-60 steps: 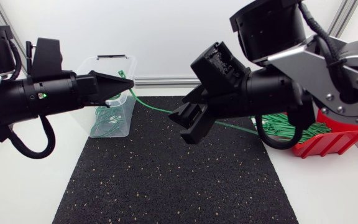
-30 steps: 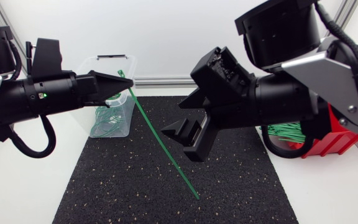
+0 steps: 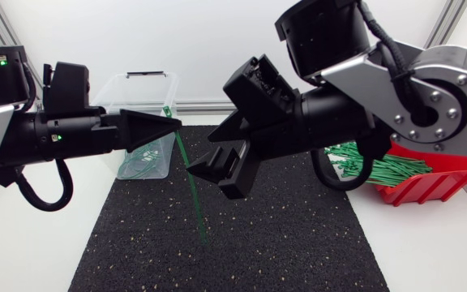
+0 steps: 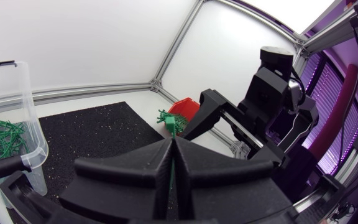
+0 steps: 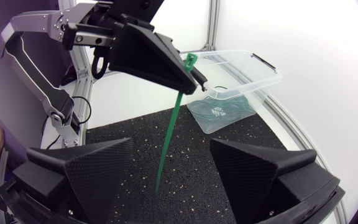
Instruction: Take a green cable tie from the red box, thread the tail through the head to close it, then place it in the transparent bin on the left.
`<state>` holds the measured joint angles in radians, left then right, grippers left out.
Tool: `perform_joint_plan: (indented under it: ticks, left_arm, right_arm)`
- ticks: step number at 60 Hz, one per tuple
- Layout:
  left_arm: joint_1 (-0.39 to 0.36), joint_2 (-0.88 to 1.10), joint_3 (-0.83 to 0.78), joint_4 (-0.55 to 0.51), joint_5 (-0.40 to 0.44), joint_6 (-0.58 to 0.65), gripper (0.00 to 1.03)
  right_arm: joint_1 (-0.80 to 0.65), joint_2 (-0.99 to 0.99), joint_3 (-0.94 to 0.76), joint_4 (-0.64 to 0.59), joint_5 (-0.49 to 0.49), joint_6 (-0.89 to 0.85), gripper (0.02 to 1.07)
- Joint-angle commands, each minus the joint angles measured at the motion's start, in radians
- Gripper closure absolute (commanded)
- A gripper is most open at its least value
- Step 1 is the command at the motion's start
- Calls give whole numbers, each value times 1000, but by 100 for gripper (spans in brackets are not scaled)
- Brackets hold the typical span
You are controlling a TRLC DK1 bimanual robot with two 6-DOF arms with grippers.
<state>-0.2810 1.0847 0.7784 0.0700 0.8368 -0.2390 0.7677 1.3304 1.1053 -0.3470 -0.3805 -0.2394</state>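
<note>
Item: left gripper (image 3: pixel 171 126), centre left of the head view, at the end of the left arm (image 3: pixel 63 134) that comes in from the left edge; its fingers are clenched tip to tip on the green cable tie (image 3: pixel 198 212), gripping it close to the head end. In the left wrist view the same gripper (image 4: pixel 173 155) shows its two wedges pressed together. Item: green cable tie, seen from the right wrist view (image 5: pixel 173 127) hanging steeply from the left gripper (image 5: pixel 188 71), its head poking just above the fingertips and its tail free over the black mat (image 5: pixel 135 137); whether the tip touches the mat cannot be told. Item: right gripper (image 3: pixel 219 172), centre of the head view, on the right arm (image 3: pixel 355 105) from the upper right; released, fingers spread wide. In its own view the gripper (image 5: pixel 173 174) stands with the tie between its fingers, touching neither. Item: transparent bin (image 3: pixel 112 91), upper left of the head view at the far left corner of the mat (image 3: pixel 258 243), holding a heap of closed green ties (image 3: pixel 140 162). Item: red box (image 3: pixel 436 185), right edge of the head view, filled with straight green ties (image 3: pixel 379 162), partly hidden by the right arm. All stands on a white table (image 3: pixel 428 251).
</note>
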Motion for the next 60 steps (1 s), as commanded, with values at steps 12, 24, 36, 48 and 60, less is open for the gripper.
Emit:
perform_joint_plan:
  ticks: [12,24,36,48,60]
  left_arm:
    - [-32,26,-27,-32,77,106,100]
    - [-35,26,-33,-33,105,124,100]
    - [-37,29,-34,-39,125,141,100]
    - [-34,46,-22,-52,136,164,100]
    - [-32,46,-22,-52,142,164,100]
  right_arm:
    - [-82,30,-2,11,-130,-9,27]
    - [-87,82,1,29,-215,-9,40]
    - [-79,101,22,45,-242,-5,48]
    - [-79,124,28,51,-278,-6,51]
    - [-79,135,41,54,-297,-3,61]
